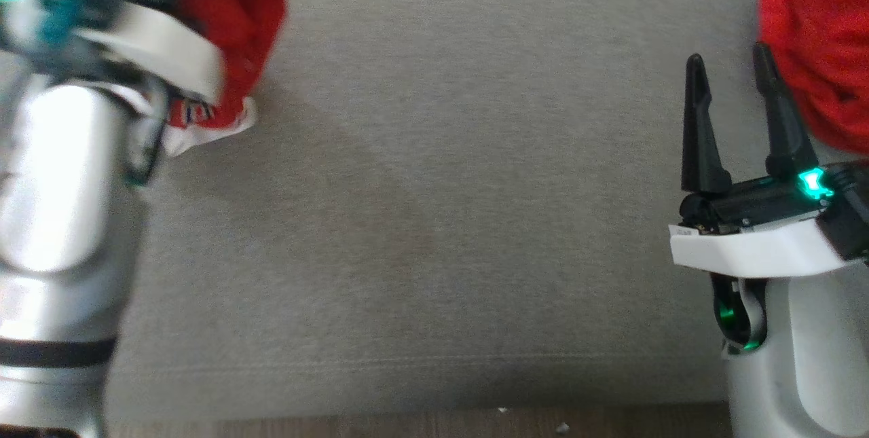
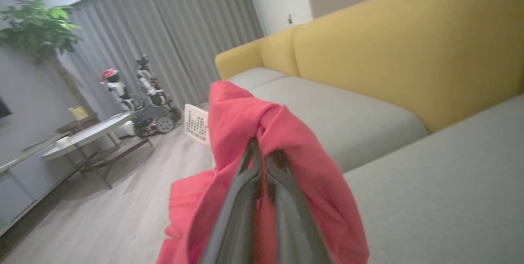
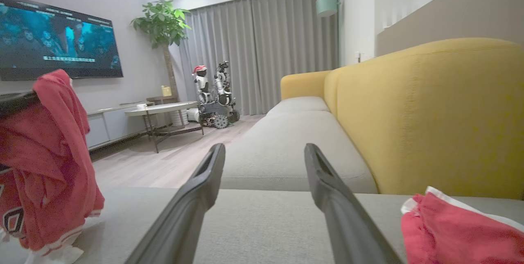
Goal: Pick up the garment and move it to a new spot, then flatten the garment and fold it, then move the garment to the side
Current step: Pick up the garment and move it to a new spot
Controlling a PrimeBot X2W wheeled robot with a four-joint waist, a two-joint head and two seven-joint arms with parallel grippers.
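At the far left the left gripper (image 2: 260, 149) has its two dark fingers pressed together on the red garment (image 2: 245, 108). The cloth is pinched between them and falls over both sides of the fingers. In the head view this gripper is blurred, and the garment (image 1: 231, 10) hangs from it and below it. The white hem (image 1: 217, 129) (it has some dark lettering just above it) is the lowest part. It reaches down to the grey seat cushion (image 1: 441, 187) under the gripper and seems to touch it. In the right wrist view the same garment (image 3: 53, 153) hangs as a tall bunch, well to the left of the right gripper's fingers.

Between the two grippers lies only a bare stretch of the grey cushion.

Further right, the right gripper (image 1: 727, 54) has its fingers wide apart and nothing is between them. It is over the cushion, and I cannot tell if the fingertips touch it. In its own wrist view the right gripper (image 3: 264, 149) points along the sofa seat, and the yellow backrest (image 3: 430, 112) rises to the right of the fingers.

Just to the right of this gripper a second red cloth (image 1: 815, 37) with a white edge lies crumpled on the cushion, near the right finger but apart from it.
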